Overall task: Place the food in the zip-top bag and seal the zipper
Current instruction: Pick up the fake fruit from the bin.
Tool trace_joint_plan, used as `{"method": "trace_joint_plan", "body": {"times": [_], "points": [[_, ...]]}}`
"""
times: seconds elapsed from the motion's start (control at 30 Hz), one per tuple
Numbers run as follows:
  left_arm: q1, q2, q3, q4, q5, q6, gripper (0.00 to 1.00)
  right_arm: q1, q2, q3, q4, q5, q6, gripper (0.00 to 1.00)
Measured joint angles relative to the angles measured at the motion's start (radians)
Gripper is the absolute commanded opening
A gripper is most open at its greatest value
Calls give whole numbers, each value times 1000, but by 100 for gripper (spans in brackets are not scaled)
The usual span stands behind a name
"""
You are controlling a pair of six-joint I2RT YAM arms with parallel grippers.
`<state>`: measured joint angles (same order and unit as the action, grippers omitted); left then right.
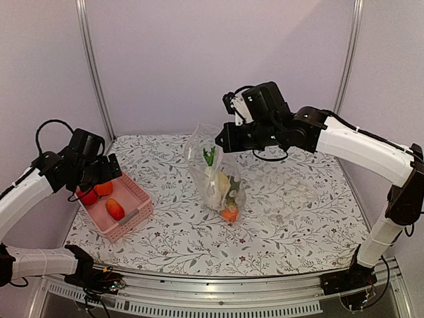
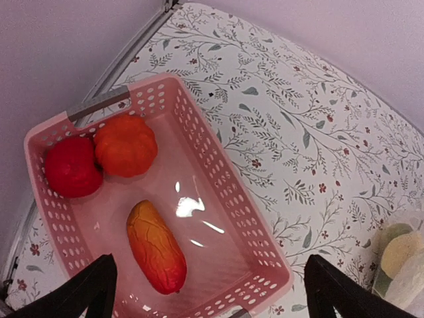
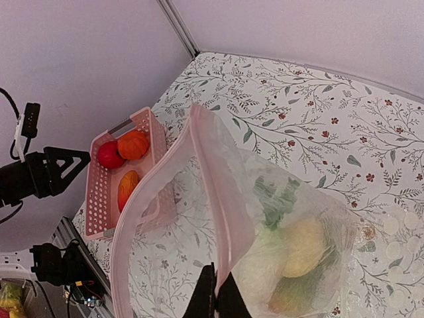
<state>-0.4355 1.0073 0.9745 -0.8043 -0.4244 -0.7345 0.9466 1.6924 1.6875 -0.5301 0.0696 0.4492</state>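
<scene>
Loading step, part done: right gripper pinched shut on the zipper, holding the zip-top bag up at frame centre with some food inside (count unclear through the film). Left gripper spread wide above the pink basket, frame left, nothing held; three pieces lie in it. Next: descend onto one, say the long orange piece, and close.

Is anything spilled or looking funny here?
Nothing stands out. Some food sits in the pink basket, the rest inside the zip-top bag, which the right hand holds upright by its rim. Nothing is spilled.

Basket left of bag, food in both
</scene>
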Motion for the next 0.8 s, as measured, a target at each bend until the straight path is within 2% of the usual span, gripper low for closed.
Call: {"method": "trace_joint_plan", "body": {"times": [0.13, 0.33, 0.5, 0.8], "points": [[28, -70, -138, 8, -5, -99, 97, 0, 0, 0, 0, 0, 0, 0], [88, -70, -261, 54, 25, -178, 93, 0, 0, 0, 0, 0, 0, 0], [153, -60, -332, 107, 82, -206, 85, 0, 0, 0, 0, 0, 0, 0], [245, 21, -415, 225, 234, -196, 78, 0, 0, 0, 0, 0, 0, 0]]}}
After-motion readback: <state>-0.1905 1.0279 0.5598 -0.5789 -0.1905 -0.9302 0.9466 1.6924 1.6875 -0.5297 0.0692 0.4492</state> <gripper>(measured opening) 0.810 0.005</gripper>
